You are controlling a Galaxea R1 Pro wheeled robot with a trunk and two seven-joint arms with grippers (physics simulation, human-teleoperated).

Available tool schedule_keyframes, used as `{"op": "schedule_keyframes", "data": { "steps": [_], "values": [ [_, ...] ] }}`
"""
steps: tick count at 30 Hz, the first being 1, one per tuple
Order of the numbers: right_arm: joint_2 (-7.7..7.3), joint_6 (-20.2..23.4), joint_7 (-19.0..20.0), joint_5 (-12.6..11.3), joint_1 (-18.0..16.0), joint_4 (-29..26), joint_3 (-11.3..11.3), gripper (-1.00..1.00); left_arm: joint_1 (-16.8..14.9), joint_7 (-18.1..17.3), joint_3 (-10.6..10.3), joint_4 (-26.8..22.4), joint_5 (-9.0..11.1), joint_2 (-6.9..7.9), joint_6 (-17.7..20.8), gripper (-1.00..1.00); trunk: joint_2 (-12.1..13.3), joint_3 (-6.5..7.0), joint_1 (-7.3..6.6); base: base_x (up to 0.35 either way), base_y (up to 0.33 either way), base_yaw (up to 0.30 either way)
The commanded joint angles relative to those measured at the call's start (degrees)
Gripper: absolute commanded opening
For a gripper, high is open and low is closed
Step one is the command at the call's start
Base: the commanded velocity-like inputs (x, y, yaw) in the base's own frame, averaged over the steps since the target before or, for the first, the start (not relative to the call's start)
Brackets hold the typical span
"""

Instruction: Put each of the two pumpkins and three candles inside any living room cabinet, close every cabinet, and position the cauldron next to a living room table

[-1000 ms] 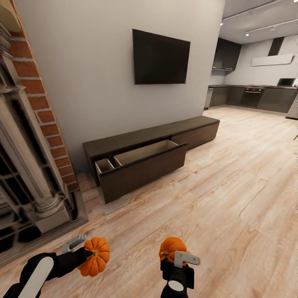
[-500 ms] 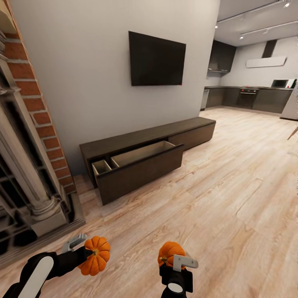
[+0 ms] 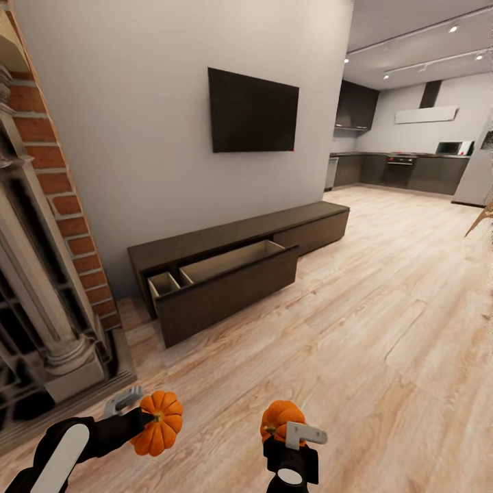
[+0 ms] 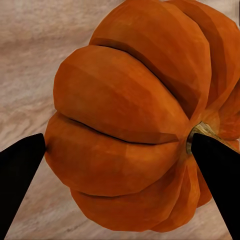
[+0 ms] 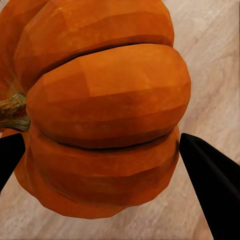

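above the floor, two pumpkins, one per end effector, other.

a black television hangs flat on the grey wall. at the left stands a red brick fireplace with a pale stone column on a square base. light wood plank floor runs back to a kitchen with dark cabinets, a built-in oven and a microwave on the counter. small ceiling spotlights glow overhead.
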Motion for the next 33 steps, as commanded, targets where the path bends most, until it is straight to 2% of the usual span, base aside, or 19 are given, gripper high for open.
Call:
{"op": "schedule_keyframes", "data": {
  "steps": [1, 24, 33],
  "values": [
    [0.00, 0.03, -0.17, -0.01, 0.00, 0.00, 0.00, -1.00, 0.00, 0.02, 0.00, 0.01, -0.01, 0.00, 0.02, -1.00, 0.02, 0.13, -0.02, 0.000, 0.000, -0.069],
    [0.00, 0.03, -0.16, 0.14, 0.00, -0.26, 0.03, -1.00, 0.00, 0.02, 0.00, 0.01, -0.01, 0.00, -0.02, -1.00, 8.88, 2.12, -4.89, 0.000, 0.000, -0.069],
    [-0.63, -0.45, -0.16, 0.45, 0.00, -0.23, 0.59, -1.00, 0.00, 0.02, 0.00, 0.01, -0.01, -0.08, -0.03, -1.00, 12.49, 3.27, -6.87, 0.000, 0.000, -0.025]
  ]
}}
